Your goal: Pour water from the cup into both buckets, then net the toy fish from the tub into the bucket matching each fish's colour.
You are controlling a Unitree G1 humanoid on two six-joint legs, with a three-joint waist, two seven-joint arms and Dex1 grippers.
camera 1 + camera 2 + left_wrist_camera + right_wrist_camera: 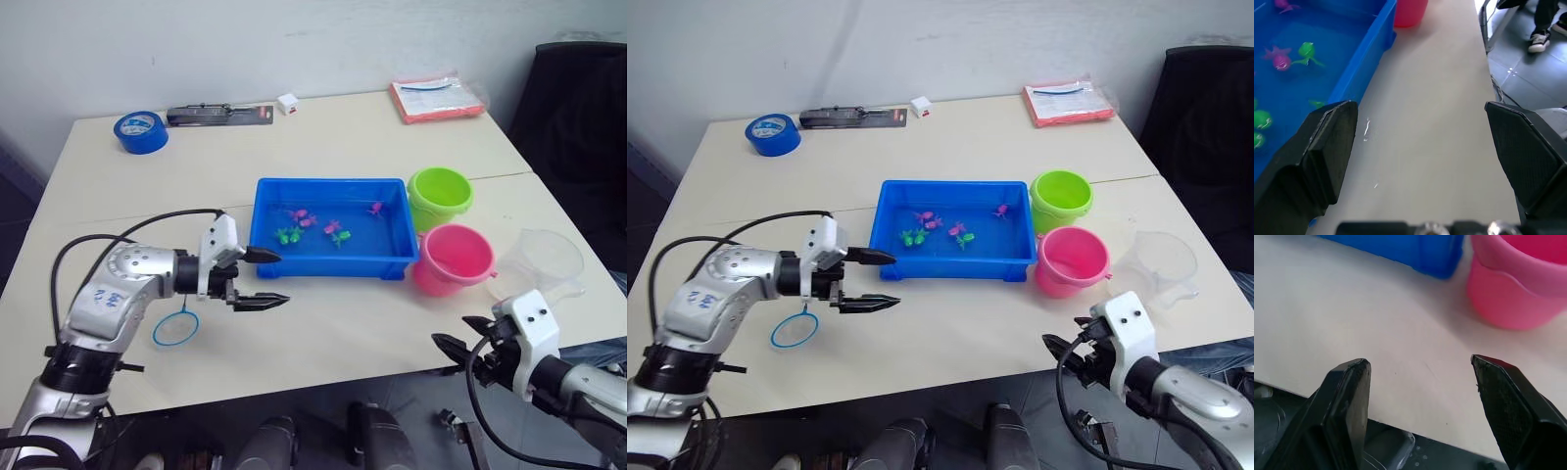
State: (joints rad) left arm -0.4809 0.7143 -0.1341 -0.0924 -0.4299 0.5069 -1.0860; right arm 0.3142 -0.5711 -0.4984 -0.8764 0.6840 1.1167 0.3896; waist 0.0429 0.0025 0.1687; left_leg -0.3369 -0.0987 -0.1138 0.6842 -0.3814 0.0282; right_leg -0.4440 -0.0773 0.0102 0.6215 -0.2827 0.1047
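The blue tub stands mid-table with pink and green toy fish in shallow water. Right of it stand the green bucket and the pink bucket. The clear cup rests at the table's right edge. A small net with a blue ring lies on the table under my left arm. My left gripper is open and empty, just in front of the tub's near left corner. My right gripper is open and empty at the table's front edge, nearer than the pink bucket.
A blue tape roll, a black tool and a small white box lie along the far edge. A red packet lies at the far right. A dark chair stands beside the table's right side.
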